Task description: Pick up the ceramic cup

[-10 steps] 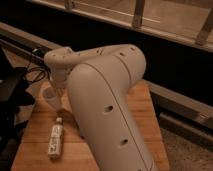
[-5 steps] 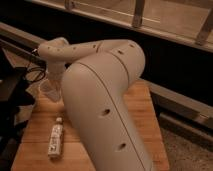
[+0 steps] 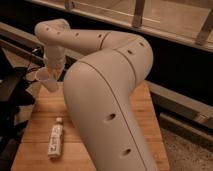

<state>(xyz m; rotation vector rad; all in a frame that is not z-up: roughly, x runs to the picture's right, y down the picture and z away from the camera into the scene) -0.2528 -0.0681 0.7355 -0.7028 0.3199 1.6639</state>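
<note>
We see our gripper (image 3: pixel 51 75) at the far left end of the wooden bench (image 3: pixel 145 115), right against the ceramic cup (image 3: pixel 46 80). The cup is tilted and appears lifted off the bench, beyond the white labelled bottle (image 3: pixel 56 141), which lies flat on the planks nearer us. Our big white arm (image 3: pixel 107 100) hides much of the bench, and we cannot tell how the gripper closes.

Lab-like test area: wooden table (image 3: pixel 145 107), metal railing (image 3: pixel 137 12), gripper (image 3: pixel 51 70) at table's far-left end.
</note>
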